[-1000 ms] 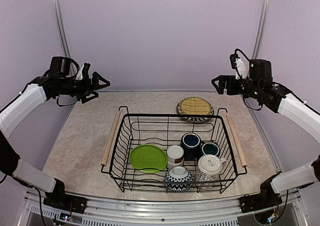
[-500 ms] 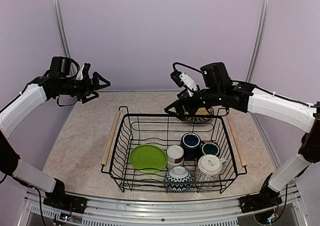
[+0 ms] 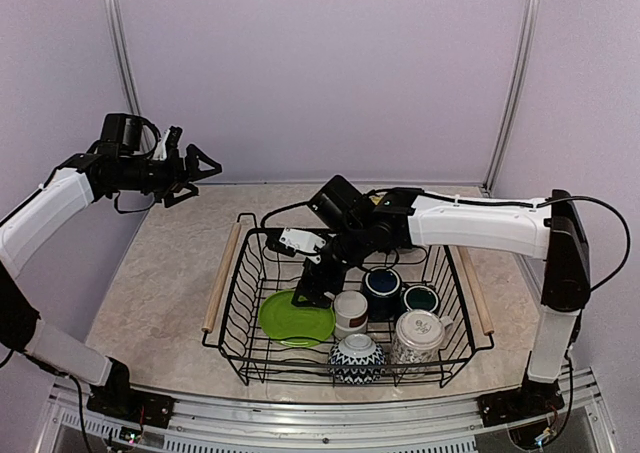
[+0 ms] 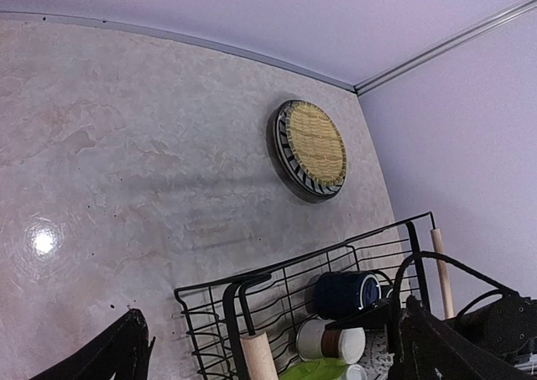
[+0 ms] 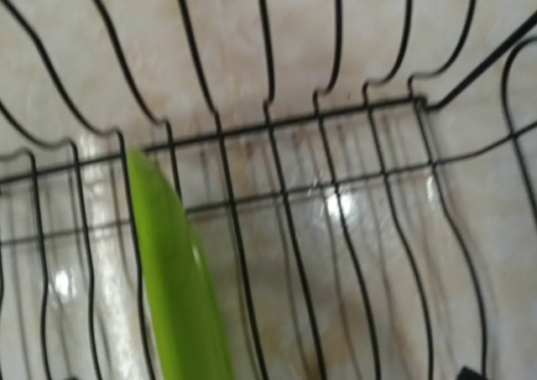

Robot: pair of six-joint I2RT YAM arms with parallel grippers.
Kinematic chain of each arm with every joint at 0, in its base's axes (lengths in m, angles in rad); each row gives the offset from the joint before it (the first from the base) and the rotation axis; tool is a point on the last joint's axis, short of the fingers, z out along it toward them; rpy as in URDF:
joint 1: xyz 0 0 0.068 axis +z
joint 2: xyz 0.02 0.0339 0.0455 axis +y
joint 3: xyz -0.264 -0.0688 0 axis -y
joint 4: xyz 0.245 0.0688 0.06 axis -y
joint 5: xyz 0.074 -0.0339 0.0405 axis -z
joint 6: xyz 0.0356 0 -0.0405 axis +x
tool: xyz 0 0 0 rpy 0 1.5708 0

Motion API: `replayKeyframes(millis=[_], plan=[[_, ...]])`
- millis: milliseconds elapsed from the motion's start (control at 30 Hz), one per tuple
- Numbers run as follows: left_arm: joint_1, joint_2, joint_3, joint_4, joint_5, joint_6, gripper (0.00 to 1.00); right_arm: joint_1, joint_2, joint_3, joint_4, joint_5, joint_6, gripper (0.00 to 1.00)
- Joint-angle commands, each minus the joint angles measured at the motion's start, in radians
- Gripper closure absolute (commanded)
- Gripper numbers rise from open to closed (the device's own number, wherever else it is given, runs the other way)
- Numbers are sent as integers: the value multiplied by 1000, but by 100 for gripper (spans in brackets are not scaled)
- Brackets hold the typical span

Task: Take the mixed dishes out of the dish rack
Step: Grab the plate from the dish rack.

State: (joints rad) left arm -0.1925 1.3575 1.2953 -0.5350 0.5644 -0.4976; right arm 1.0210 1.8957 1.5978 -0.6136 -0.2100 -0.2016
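Observation:
The dish rack stands mid-table and holds the lime-green plate, a white cup with a brown band, a dark blue mug, a teal mug, a white patterned cup and a blue-white patterned bowl. My right gripper is down inside the rack at the green plate's far rim, jaws open, with the plate's edge close in front of it. My left gripper is open and empty, high at the left. The woven yellow plate lies on the striped plate on the table behind the rack.
The rack's wooden handles run along its left and right sides. The right arm stretches across the rack's back half and hides the two stacked plates in the top view. Bare marble table lies left of the rack.
My right arm has swung from high at the right, over the back of the rack, down into it to the green plate. The left arm has not moved.

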Motion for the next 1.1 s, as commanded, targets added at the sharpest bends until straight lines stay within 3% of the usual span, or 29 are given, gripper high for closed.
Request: replayKeyframes(millis=[0,733,1067], plan=[[-5,-3,22,-14,-3,10,1,6,18,33,-69,-23,-23,7],[-7,9,22,-14,1,8,1,26,133,97,-134,-60,-29,63],[-8,15,22,-14,4,6,1,37,138,133,-163,-65,-39,81]])
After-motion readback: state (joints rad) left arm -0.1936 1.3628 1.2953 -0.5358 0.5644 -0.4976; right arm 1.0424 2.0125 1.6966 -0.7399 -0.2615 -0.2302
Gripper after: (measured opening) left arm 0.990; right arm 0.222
